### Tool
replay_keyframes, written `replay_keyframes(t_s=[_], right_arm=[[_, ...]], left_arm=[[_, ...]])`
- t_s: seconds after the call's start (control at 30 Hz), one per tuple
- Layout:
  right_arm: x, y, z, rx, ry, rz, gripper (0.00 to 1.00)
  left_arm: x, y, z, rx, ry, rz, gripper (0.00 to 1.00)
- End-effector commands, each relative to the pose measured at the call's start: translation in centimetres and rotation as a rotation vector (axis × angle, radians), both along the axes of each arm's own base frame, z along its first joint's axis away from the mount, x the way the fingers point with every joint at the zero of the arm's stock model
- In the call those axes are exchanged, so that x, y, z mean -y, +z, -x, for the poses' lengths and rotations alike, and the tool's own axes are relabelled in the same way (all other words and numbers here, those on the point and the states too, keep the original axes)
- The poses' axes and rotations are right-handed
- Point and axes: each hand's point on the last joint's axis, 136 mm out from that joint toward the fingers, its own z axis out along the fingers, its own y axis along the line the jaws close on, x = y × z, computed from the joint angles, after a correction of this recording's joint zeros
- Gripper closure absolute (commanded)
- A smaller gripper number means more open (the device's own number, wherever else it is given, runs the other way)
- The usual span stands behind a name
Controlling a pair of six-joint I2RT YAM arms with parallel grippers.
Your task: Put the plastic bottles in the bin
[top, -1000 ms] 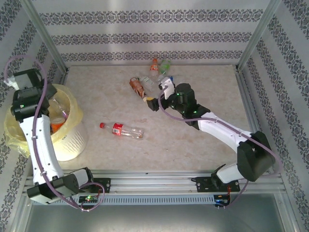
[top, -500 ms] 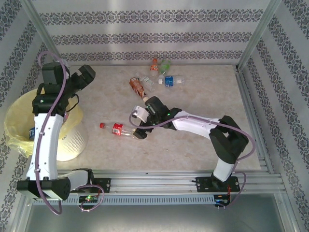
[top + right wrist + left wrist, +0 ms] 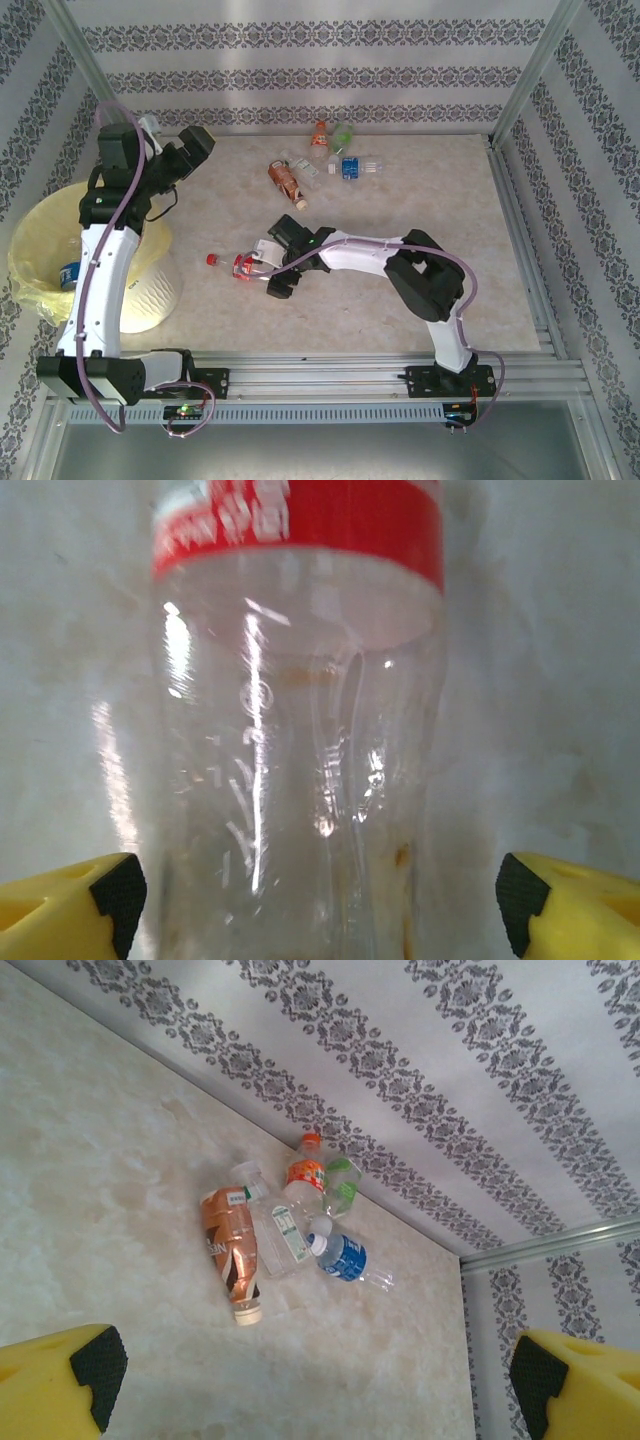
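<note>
Clear red-labelled bottle (image 3: 300, 730), pale yellow bin (image 3: 38, 228), grey damask-striped walls (image 3: 300, 78)

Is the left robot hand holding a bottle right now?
No, the left gripper is open with nothing between its yellow fingers, and the bottles lie on the table beyond it.

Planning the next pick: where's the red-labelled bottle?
Top view: the red-labelled bottle lies on its side on the table, left of centre, right of the bin, its body inside the open right gripper.
</note>
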Motion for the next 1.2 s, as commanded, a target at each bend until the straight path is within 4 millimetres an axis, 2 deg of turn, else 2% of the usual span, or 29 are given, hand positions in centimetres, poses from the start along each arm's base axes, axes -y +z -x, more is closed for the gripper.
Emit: replay_keyframes(t_s=[0.0,0.23,0.4,0.53,0.67,0.8,0.93,1.07,1.17], right_arm=[[0.4,-0.8,-0.4,0.021,-0.012,0.059,0.14],[1.3,-1.0,-0.7,0.03,-0.054,0.067,0.37],[2.4,0.8,-1.5,0.056,-0.126,0.016,0.51],[4.4,2.0,-2.9,0.072,-0.239,-0.028,0.56],[6.3,5.7,-4.1,0.09,-0.368,-0.2,0.58],[8.5,10.7,-5.3,0.1,-0.476,-0.42,0.61],[10.4,15.2,-6.3,0.117,-0.537,-0.597,0.61],[11.5,18.2,-7.4,0.126,-0.608,-0.725,0.6],[11.7,20.0,-7.9,0.101,-0.647,-0.818,0.6]], left_arm=[[2.0,1.9,-1.0,0.06,-0.066,0.003,0.0],[4.6,1.7,-2.3,0.045,-0.116,-0.023,0.0],[6.0,1.6,-2.7,0.047,-0.141,-0.059,0.0],[6.1,1.3,-3.4,0.04,-0.12,-0.056,0.0],[7.2,0.8,-4.1,0.039,-0.153,-0.034,0.0],[10.5,1.0,-3.6,0.094,-0.306,-0.039,0.0],[12.7,0.0,-3.3,0.089,-0.372,-0.097,0.0],[13.3,-1.5,-3.7,0.088,-0.366,-0.112,0.0],[15.1,-2.1,-3.6,0.116,-0.456,-0.063,0.0]])
